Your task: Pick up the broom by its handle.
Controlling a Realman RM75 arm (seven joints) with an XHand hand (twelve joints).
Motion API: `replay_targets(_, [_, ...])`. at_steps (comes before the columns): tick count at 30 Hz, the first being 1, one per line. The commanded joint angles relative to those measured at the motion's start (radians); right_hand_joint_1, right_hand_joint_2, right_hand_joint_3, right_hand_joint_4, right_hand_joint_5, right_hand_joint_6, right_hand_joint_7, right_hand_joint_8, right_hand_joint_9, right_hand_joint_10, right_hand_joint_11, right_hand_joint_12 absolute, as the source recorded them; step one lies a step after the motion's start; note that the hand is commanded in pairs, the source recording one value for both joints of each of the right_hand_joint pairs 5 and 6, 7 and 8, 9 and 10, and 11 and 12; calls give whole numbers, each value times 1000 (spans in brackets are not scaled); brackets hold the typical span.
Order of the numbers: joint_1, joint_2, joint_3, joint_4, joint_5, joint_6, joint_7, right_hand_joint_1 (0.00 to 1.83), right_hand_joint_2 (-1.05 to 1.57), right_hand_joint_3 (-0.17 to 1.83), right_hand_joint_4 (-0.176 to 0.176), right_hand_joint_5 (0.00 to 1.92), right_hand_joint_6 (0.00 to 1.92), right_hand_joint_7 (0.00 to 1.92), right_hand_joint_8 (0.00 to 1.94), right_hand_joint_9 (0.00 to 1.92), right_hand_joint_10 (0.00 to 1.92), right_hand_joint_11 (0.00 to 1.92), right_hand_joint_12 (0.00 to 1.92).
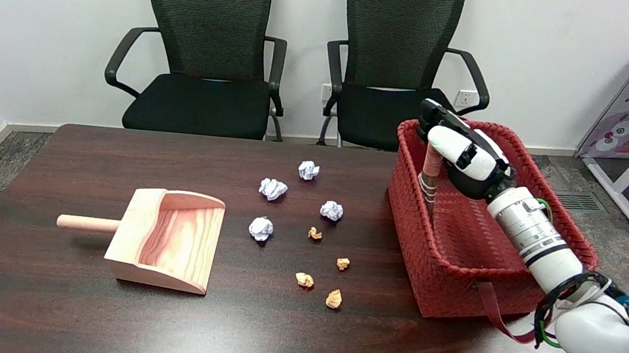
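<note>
My right hand (463,150) is over the far left corner of the red basket (563,235), fingers wrapped around the top of the broom (430,173) handle, so I am holding it. The broom stands nearly upright inside the basket, against its left wall; its pinkish handle shows just below my hand, and the lower end is hidden in the basket. My arm reaches in from the lower right, across the basket's right rim.

The basket sits on the right side of the dark surface (48,301). Left of it, well apart, lie scattered paper balls (273,188), white ones farther back and smaller orange scraps (334,299) nearer. Farther left is a wooden dustpan (170,240), handle pointing left. Two black chairs (205,50) stand behind the surface.
</note>
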Motion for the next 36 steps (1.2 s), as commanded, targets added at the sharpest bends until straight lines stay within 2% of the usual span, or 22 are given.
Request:
replay_targets(1, [-8, 9, 16, -61, 6, -37, -70, 878, 316, 771, -176, 0, 0, 0, 0, 19, 19, 17, 17])
replay_targets(9, [-6, 9, 13, -63, 3, -41, -75, 919, 184, 723, -176, 0, 0, 0, 0, 26, 26, 70, 70])
replay_targets(11, [-6, 9, 11, -62, 3, -42, -75, 941, 185, 710, -176, 0, 0, 0, 0, 42, 42, 114, 114])
replay_targets(16, [-6, 9, 5, -58, 1, -41, -75, 999, 287, 601, -176, 0, 0, 0, 0, 225, 225, 339, 339])
replay_targets(21, [-4, 9, 5, -55, -6, -44, -75, 1029, 332, 690, -176, 0, 0, 0, 0, 355, 355, 472, 472])
replay_targets(26, [-4, 9, 4, -52, -10, -48, -75, 1053, 341, 916, -176, 30, 30, 30, 30, 409, 409, 512, 512])
replay_targets(36, [-4, 9, 1, -50, -10, -50, -99, 1060, 334, 972, -176, 147, 147, 147, 147, 490, 490, 623, 623])
